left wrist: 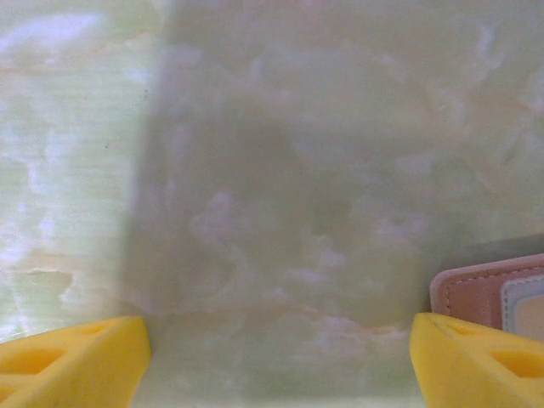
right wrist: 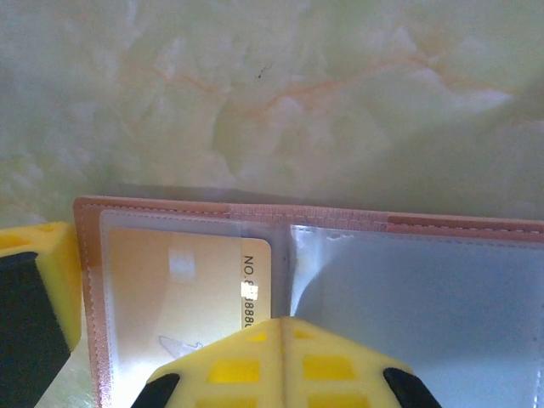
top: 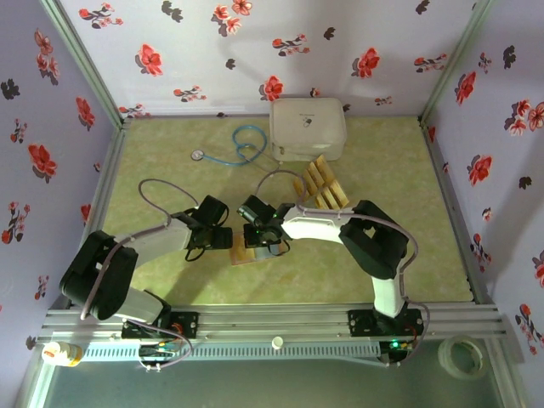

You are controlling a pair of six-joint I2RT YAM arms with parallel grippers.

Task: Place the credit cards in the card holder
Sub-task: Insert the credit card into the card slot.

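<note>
**Gold into brown: seating a card in the holder**

Working the insertion step, by the look of it. Pressing down with the right hand [right wrist: 285, 361], fingers together and clamping nothing visible, over the middle fold of the open card holder [right wrist: 170, 206]. Finding one golden card [right wrist: 191, 280] lying under the clear pocket on the 9 o'clock half, apparently seated, with the 3 o'clock pocket looking empty. Hovering with the left hand [left wrist: 276, 344] low over the counter [left wrist: 255, 127], fingers well apart and gripping nothing, just beside the holder's corner at 3 o'clock in its own view. From above, placing the holder near the counter's 6 o'clock edge, between both hands. Leaving a slatted wooden rack standing at roughly 1 o'clock from it, well apart. Judging the task as well along. Next, probably keeping the right hand at the holder without dragging it, and bringing the left hand over its card side. Likely also needing the left hand to steady the holder.
</note>
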